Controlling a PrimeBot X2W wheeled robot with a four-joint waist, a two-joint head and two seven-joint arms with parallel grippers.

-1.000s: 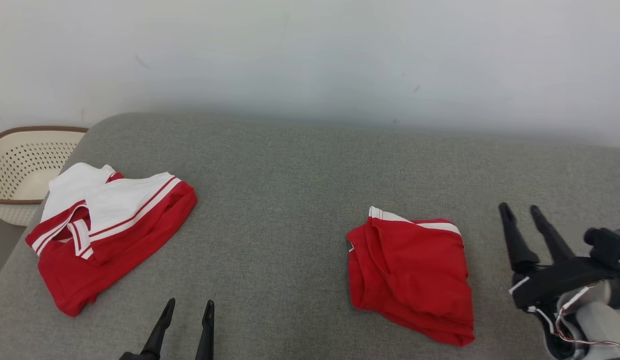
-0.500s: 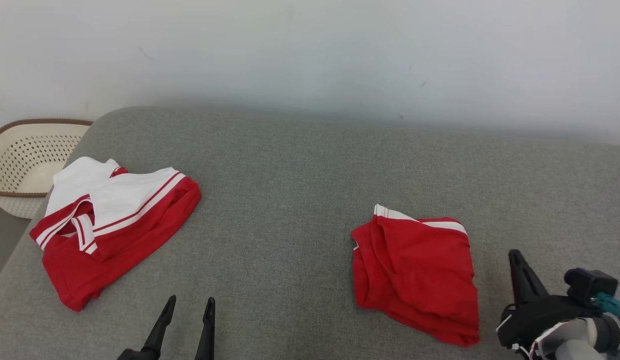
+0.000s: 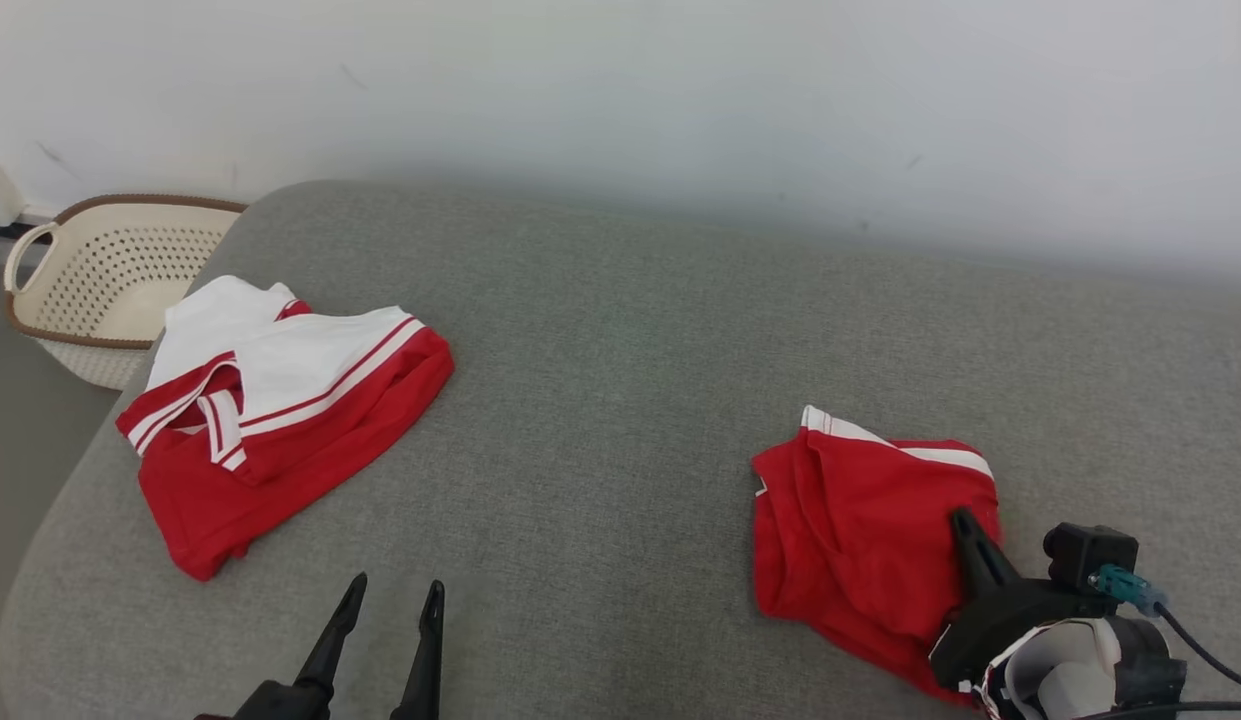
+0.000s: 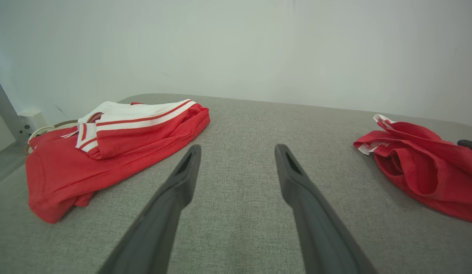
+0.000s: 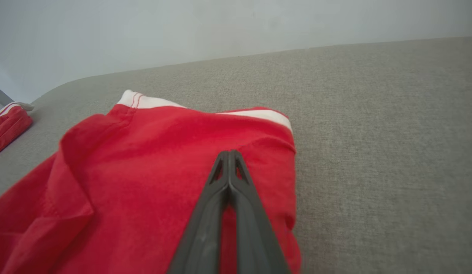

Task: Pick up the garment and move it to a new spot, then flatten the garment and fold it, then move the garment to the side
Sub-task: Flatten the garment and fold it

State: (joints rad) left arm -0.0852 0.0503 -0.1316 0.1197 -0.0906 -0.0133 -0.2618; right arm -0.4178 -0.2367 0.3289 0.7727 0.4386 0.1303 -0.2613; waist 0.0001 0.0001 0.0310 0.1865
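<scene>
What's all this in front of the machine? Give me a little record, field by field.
surface: grey cushion
left side: red-and-white garment, loosely folded
past left edge: basket
right side: red garment, bunched
left tool: open, over bare cushion
right tool: shut, tips over the red garment; grip on cloth unclear
</scene>
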